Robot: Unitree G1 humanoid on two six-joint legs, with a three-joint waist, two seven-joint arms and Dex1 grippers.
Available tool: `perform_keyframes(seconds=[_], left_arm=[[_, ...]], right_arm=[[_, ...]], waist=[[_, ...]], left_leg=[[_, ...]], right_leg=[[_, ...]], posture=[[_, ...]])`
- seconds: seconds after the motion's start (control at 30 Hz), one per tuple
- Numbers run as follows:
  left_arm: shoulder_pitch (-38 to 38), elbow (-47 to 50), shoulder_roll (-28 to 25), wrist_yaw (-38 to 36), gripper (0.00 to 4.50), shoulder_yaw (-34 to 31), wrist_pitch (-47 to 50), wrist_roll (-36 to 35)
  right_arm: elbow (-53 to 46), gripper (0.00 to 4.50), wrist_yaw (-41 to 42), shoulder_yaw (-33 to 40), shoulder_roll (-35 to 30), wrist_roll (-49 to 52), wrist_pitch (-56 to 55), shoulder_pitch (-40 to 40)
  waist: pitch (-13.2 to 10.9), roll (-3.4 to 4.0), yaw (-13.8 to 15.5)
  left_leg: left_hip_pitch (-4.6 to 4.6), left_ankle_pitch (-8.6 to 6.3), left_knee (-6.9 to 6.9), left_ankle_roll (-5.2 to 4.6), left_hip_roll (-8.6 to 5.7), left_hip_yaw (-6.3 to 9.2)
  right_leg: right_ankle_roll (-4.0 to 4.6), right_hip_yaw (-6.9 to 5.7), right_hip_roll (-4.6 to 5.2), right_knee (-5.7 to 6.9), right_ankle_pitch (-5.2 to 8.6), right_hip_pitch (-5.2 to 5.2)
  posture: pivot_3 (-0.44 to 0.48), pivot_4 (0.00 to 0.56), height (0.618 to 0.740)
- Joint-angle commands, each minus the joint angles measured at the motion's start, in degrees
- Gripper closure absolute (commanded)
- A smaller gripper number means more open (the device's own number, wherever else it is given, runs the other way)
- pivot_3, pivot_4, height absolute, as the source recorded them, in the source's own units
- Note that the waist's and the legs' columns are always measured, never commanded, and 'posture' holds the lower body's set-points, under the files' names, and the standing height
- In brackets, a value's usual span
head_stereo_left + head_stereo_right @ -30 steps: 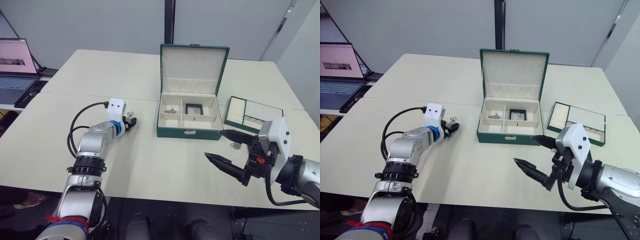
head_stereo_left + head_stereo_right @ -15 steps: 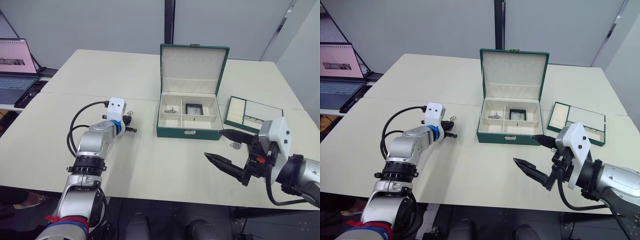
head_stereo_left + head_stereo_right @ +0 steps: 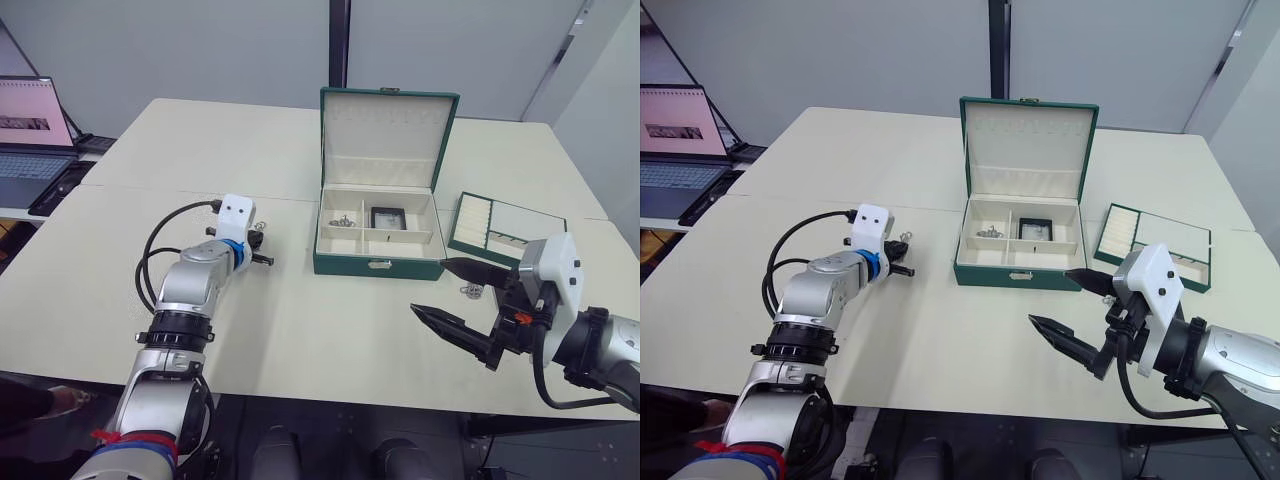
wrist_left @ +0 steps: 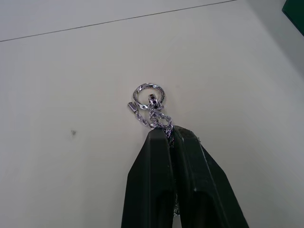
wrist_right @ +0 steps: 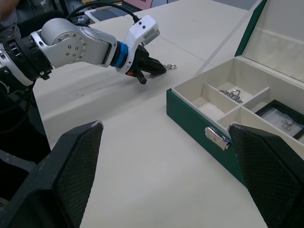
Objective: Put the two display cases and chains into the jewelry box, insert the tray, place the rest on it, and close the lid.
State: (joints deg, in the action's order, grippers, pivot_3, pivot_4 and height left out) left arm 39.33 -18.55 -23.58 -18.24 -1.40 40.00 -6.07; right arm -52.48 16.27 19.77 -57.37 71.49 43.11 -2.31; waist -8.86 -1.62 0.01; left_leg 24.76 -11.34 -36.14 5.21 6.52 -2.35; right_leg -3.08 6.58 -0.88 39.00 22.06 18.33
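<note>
Jewelry box (image 3: 380, 238) is sitting open near the middle of the table (image 3: 300, 330), its lid (image 3: 388, 138) standing upright at the back so both arms can reach straight down into the cream compartments. One display case (image 3: 385, 217) is lying flat in a rear compartment, and a small silver chain (image 3: 343, 220) is resting in the compartment beside it; I cannot make out a second case anywhere. Well to the box's left, the left gripper (image 4: 170, 135) is pinching its two fingers together on another chain (image 4: 151, 105), with the ring and clasp end spilling out past the fingertips onto the tabletop, so the grip looks to be on the links just behind the ring. I take it the pinch is that tight because a thin chain would otherwise slide out when the arm is lifting it toward the box. The tray (image 3: 505, 232) is waiting on the table just to the right of the box, kept outside because it belongs on top once the lower compartments are filled. A small silver piece is lying on the table in front of it. The right gripper (image 3: 455, 297) is hovering over the table's front right edge with its fingers spread wide and nothing between them, seemingly parked out of the way. A laptop (image 3: 32, 135) is glowing on a side desk to the far left.
</note>
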Motion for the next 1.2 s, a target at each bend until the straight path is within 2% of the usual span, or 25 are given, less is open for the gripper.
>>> perform_keyframes(seconds=[0.03, 0.23, 0.73, 0.93, 1.2], left_arm=[[0.67, 6.35, -1.42, 0.11, 4.44, -0.11, 0.84, 0.88], [0.97, 11.98, -2.77, 0.04, 4.44, -0.65, 3.49, 1.01], [1.42, 16.97, -4.21, -0.61, 4.44, -0.36, 7.19, 1.02], [-0.48, 16.95, -4.34, -0.56, 4.44, 0.84, 8.31, 1.81], [-2.21, 10.08, -2.19, -1.01, 4.44, 3.62, 3.58, 3.43]], right_arm=[[-0.3, 0.0, 0.49, 2.57, -0.71, 0.23, -0.63, -0.08], [0.02, 0.0, 1.08, 3.08, -0.94, 0.14, -0.53, -0.27], [0.9, 0.0, 2.26, 2.27, -0.79, -0.68, -0.41, 1.05], [0.87, 0.0, 2.33, 2.25, -0.8, -0.54, -0.34, 1.26], [1.34, 0.0, 2.73, 1.73, -0.95, -0.83, -0.21, 2.04]], waist=[[0.0, 0.0, 0.01], [0.0, 0.0, 0.01], [-0.01, -0.01, 0.0], [-0.01, -0.01, -0.01], [-0.01, -0.01, 0.05]], left_leg=[[0.0, 0.0, 0.0, 0.0, 0.0, 0.0], [0.0, 0.0, 0.0, 0.0, 0.0, 0.0], [0.0, 0.0, 0.0, 0.0, 0.0, 0.02], [0.0, 0.0, 0.0, 0.0, -0.01, 0.02], [0.0, 0.0, 0.0, 0.0, 0.0, 0.04]], right_leg=[[0.0, 0.0, 0.0, 0.0, 0.0, 0.0], [0.0, 0.0, 0.0, 0.0, 0.0, 0.0], [0.0, 0.0, 0.0, -0.01, 0.0, 0.0], [0.0, 0.0, 0.01, -0.01, 0.0, 0.0], [0.0, -0.02, 0.0, -0.02, 0.0, 0.0]], posture=[[0.0, 0.15, 0.74], [0.0, 0.15, 0.74], [0.0, 0.15, 0.74], [0.0, 0.15, 0.74], [0.0, 0.15, 0.74]])
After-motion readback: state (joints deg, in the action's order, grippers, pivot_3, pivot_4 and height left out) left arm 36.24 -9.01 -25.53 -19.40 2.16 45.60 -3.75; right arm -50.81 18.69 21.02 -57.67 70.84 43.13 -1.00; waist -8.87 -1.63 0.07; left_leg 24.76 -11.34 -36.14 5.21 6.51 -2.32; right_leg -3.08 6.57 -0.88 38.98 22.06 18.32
